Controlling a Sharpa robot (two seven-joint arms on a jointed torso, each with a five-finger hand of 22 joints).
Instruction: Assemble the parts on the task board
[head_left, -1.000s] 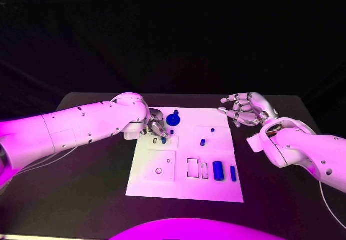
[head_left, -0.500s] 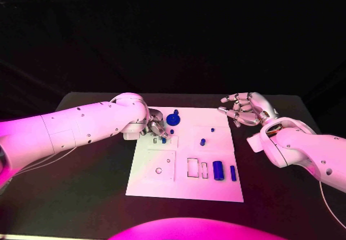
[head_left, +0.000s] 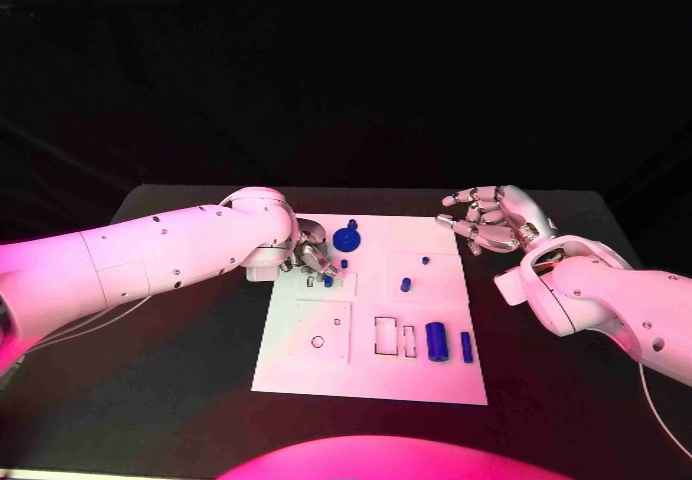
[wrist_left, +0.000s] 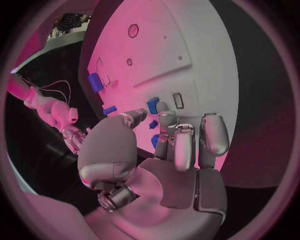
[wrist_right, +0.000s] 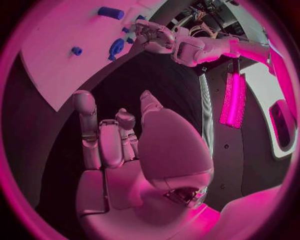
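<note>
Task board (head_left: 368, 360): I see the white plate lying flat in the middle of the black table (head_left: 173, 370); I take it as my landmark for every place below.
Left hand (head_left: 315, 255): I see it at the board's far left corner, fingertips down over a small blue part (head_left: 327, 281) there; in the left wrist view the fingers (wrist_left: 186, 145) curl close around small blue pieces; I cannot tell whether any piece is actually gripped.
Right hand (head_left: 490, 218): I see it raised just off the board's far right corner, apart from the board; fingers spread and loosely curved, nothing in them; the right wrist view confirms an empty palm (wrist_right: 150, 165).
Round blue part (head_left: 348, 238): near the board's far edge, just beside the left hand.
Two small blue pegs (head_left: 407, 285): in the board's middle, toward its far right.
Two blue cylinders (head_left: 436, 341): lying side by side near the board's right edge, on the near half; the wider one sits inboard of the slimmer one (head_left: 467, 346).
Cut-outs (head_left: 387, 336): rectangular openings just inboard of the cylinders; a round hole (head_left: 317, 342) on the board's near left.
</note>
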